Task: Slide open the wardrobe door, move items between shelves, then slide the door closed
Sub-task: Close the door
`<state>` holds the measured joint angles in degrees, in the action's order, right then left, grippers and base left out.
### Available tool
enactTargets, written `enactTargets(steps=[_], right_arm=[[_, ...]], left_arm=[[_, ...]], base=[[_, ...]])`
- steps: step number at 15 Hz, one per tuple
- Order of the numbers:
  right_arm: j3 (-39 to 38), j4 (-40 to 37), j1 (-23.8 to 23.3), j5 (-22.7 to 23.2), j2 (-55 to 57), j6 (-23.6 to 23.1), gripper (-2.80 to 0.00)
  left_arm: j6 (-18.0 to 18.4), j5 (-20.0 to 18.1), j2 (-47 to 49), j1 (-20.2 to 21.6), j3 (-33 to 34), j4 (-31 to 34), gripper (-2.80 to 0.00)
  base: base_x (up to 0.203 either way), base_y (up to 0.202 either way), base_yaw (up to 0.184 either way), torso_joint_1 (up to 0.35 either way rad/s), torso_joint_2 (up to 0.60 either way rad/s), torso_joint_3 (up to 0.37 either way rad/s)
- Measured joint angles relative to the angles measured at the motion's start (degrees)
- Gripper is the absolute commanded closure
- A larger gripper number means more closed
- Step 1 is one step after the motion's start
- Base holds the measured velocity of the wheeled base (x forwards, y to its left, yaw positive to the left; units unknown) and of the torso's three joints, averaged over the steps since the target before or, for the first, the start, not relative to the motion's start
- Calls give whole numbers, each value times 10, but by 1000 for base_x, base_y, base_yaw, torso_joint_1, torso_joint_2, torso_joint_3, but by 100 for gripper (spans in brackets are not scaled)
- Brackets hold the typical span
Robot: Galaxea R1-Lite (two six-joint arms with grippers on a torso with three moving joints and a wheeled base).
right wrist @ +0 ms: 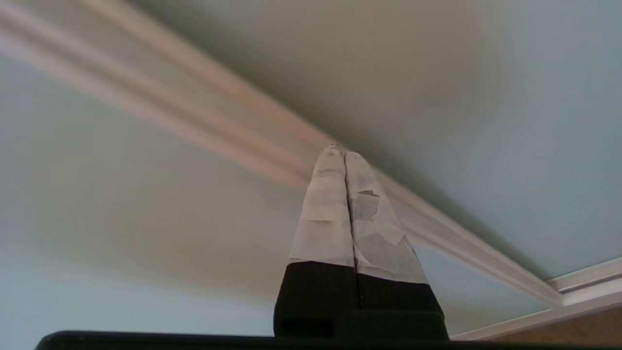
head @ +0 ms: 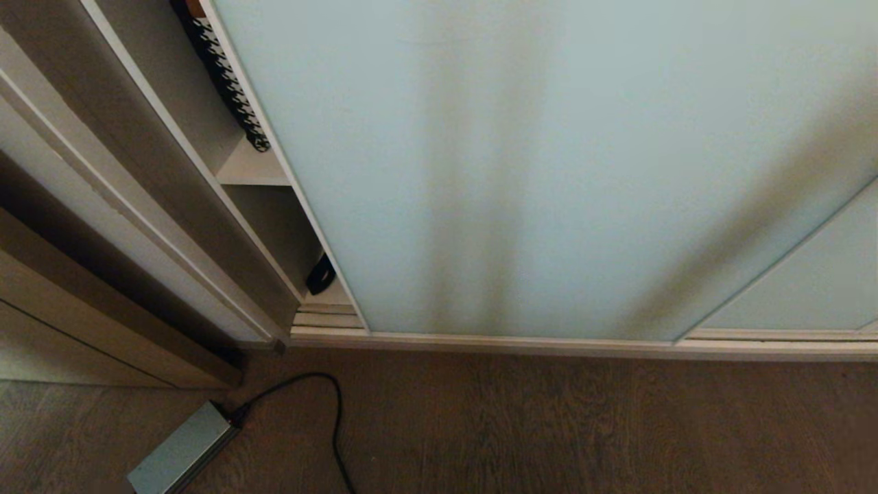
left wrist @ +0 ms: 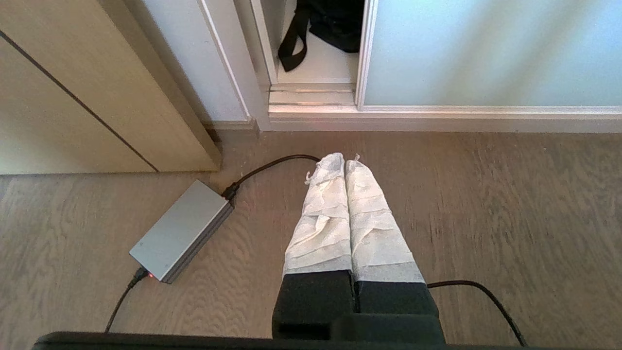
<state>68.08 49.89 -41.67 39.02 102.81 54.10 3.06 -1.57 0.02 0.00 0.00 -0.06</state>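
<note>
Sliding wardrobe door (head: 549, 171) nearly shut — narrow gap at left shows cushion (head: 226, 75) on upper shelf (head: 250, 170), black bag (left wrist: 335, 22) below. My right hand (right wrist: 344, 151) pinched together at frame rail, empty; left hand (left wrist: 338, 163) closed, parked over floor. Risk: tips skid off slim rail — door stays put.

Sliding wardrobe door (head: 549, 171): pale mint-green frosted glass, slim cream frame. Cushion (head: 223, 72), at 11 o'clock in the head view: black-and-white houndstooth. Bag (left wrist: 335, 22): plain black. Shelves (head: 250, 168): off-white. Floor (head: 549, 425): grey-brown woodgrain. Power brick (left wrist: 182, 231): grey, black cable. Left gripper (left wrist: 344, 165) fingers (left wrist: 323, 218): white wrapping, black bases.
</note>
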Motion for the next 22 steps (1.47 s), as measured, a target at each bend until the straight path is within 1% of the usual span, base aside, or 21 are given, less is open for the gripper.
enactTargets(steps=[6, 9, 10, 16, 22], right_arm=[[31, 0, 1, -5, 47, -1, 0], [53, -1, 18, -47, 74, -2, 0], [59, 0, 24, -52, 82, -2, 0], [77, 2, 41, -67, 115, -2, 0], [85, 5, 55, -69, 125, -5, 0]], left_arm=[[0, 0, 0, 0, 0, 0, 0], [0, -1, 0, 0, 0, 0, 0], [0, 0, 0, 0, 0, 0, 0], [0, 0, 0, 0, 0, 0, 0], [0, 0, 0, 0, 0, 0, 0]], base=[[0, 0, 0, 0, 0, 0], [0, 0, 0, 0, 0, 0], [0, 0, 0, 0, 0, 0], [0, 0, 0, 0, 0, 0], [0, 0, 0, 0, 0, 0]])
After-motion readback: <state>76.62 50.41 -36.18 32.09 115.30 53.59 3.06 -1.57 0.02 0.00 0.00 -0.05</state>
